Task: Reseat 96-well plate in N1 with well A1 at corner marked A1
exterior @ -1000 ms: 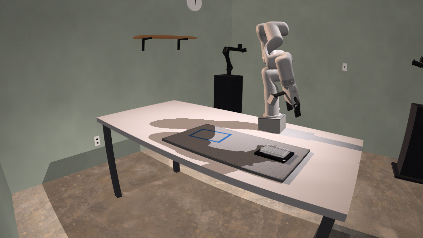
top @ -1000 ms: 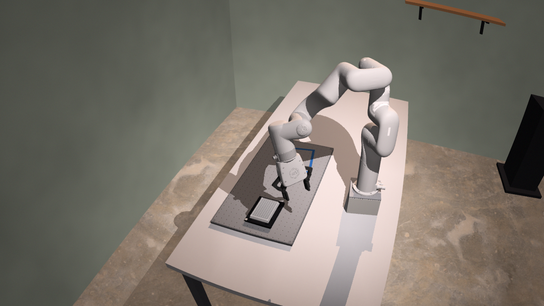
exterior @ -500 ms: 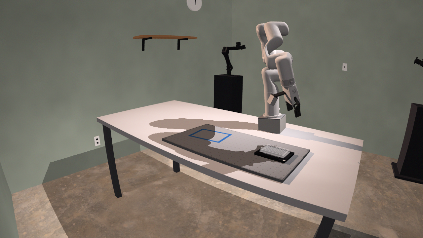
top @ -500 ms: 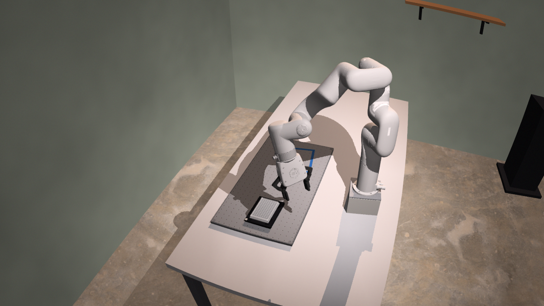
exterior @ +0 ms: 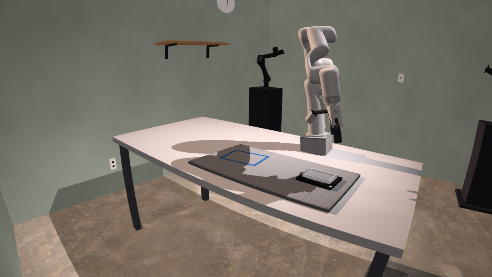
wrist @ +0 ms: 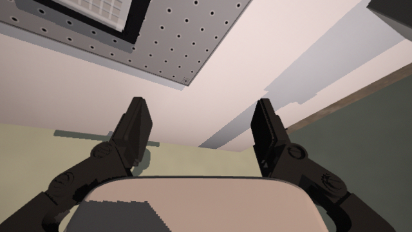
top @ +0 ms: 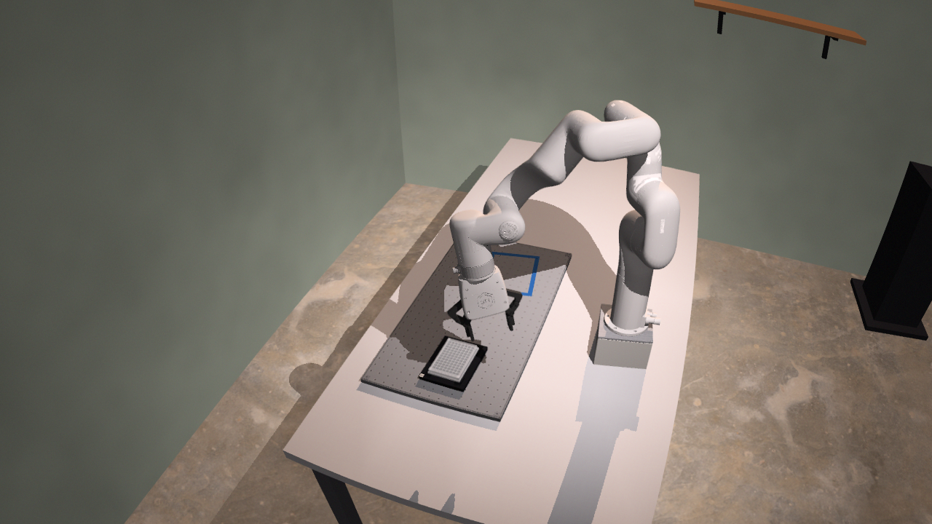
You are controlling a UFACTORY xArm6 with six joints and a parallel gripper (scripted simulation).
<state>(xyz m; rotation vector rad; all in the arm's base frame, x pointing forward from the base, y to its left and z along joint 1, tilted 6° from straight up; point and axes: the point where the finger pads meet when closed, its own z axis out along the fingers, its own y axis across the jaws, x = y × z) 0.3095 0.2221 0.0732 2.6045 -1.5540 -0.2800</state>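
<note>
Grey-green walls, mottled brown floor (exterior: 172, 241), wooden wall shelf (exterior: 191, 43), black pedestal (exterior: 265, 106).

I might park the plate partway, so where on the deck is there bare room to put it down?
The taped outline B1 at the deck's far end holds nothing. Bare deck also runs between B1 and the nest. The nest end is crowded: the plate fills it, with the open hand above.

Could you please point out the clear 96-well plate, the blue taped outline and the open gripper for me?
Clear 96-well plate (top: 451, 360), top view, middle of its well grid.
Blue taped outline (exterior: 261, 160), exterior view, its near right edge.
Black gripper (wrist: 201, 125), wrist view, midway between its open fingertips.
</note>
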